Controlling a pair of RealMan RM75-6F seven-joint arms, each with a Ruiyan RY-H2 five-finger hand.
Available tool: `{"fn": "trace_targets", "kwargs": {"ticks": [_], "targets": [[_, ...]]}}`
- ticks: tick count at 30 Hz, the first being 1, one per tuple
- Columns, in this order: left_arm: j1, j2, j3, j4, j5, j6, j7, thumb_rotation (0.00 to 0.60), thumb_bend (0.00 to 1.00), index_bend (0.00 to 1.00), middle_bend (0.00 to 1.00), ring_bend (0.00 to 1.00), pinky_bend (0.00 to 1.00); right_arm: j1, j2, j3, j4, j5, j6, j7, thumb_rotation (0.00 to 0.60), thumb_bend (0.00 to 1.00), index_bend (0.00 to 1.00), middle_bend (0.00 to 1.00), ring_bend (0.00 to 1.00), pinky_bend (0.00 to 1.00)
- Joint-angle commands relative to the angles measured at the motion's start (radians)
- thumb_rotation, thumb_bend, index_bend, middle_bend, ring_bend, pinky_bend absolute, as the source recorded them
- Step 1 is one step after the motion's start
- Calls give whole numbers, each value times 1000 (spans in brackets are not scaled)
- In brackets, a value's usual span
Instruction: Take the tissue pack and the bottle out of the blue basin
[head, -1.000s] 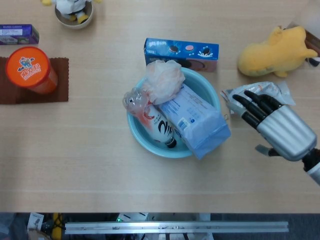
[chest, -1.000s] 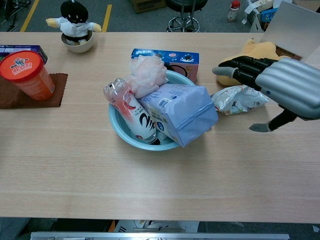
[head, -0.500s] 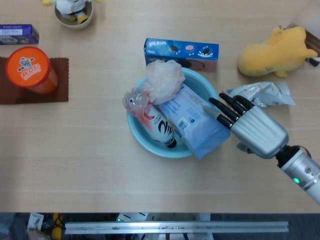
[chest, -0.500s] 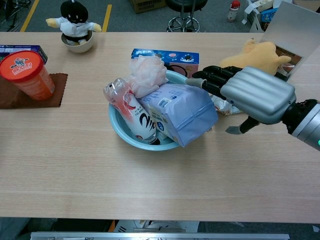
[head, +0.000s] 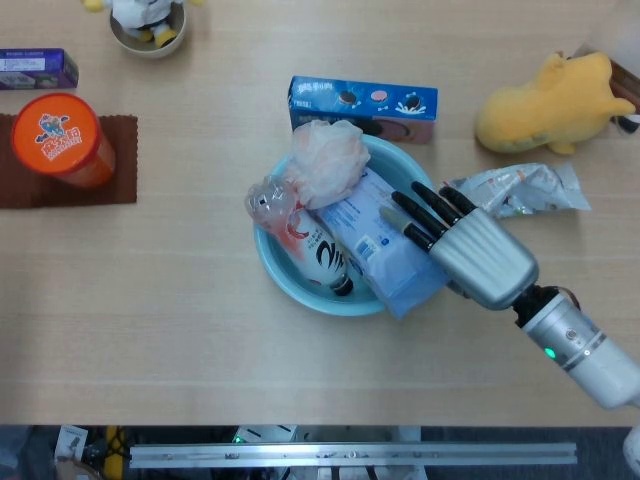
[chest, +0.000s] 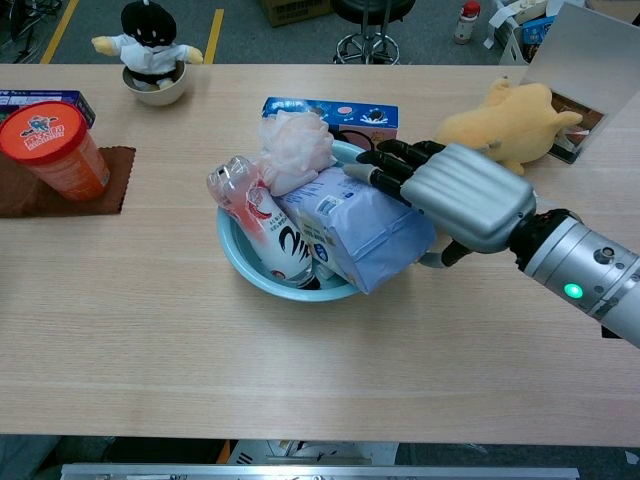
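The blue basin sits mid-table. In it a light blue tissue pack leans over the right rim, and a bottle with a red and white label lies on the left side. A pink mesh puff rests on top at the back. My right hand is over the pack's right half, fingers stretched flat across its top and thumb down beside its right edge; it is not closed around the pack. My left hand is out of both views.
A blue cookie box stands just behind the basin. A silver snack wrapper and a yellow plush lie to the right. At the left are an orange cup on a brown mat, a purple box and a toy in a bowl.
My right hand has moved left from above the snack wrapper to over the tissue pack, fingers now lying across the pack's top. Basin contents have not shifted.
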Motion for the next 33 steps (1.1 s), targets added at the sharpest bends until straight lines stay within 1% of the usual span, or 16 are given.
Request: {"fn": "trace_targets", "kwargs": {"ticks": [1,2,3,6,10,15,18,23,28,33], "targets": [[0,5,3,-2,1,-5,-10,600,316,194,174,131,102,12,-37,7,32,-11,24,-13,600,91,128,247,180,399],[0,7,4,-3,1,-6,-13,600,316,201,175,131,102,14,-45,8,37,-15,30,-8,600,122,189,282,221,440],[0,9,5,-4,1,-8,-16,600,316,212,177,132,102,17,-51,10,42,-19,36,3,600,164,284,336,286,505],[2,13,8,-2,-1,-10,-21,600,316,228,183,133,102,26,-63,18,58,-37,59,54,600,246,492,468,460,679],[4,16,7,-2,-8,-11,-24,600,315,229,188,135,102,30,-50,22,64,-73,103,154,600,296,598,532,563,754],[2,19,7,-6,-11,-17,-20,600,316,230,193,136,102,21,10,31,20,-105,166,224,600,296,610,543,585,760],[-2,24,8,-15,-10,-24,-15,600,316,230,195,137,102,6,70,34,-33,-126,212,268,600,294,610,543,586,760],[-3,27,7,-22,-15,-26,-6,600,316,230,196,137,102,-30,164,29,-82,-170,299,322,600,294,610,545,587,760],[-4,28,7,-29,-14,-27,1,600,316,230,196,137,102,-75,234,16,-83,-200,379,377,600,292,610,545,587,761],[-7,26,9,-35,-9,-29,9,600,316,230,197,138,102,-124,279,-11,-41,-198,424,399,600,292,610,545,587,761]]}}
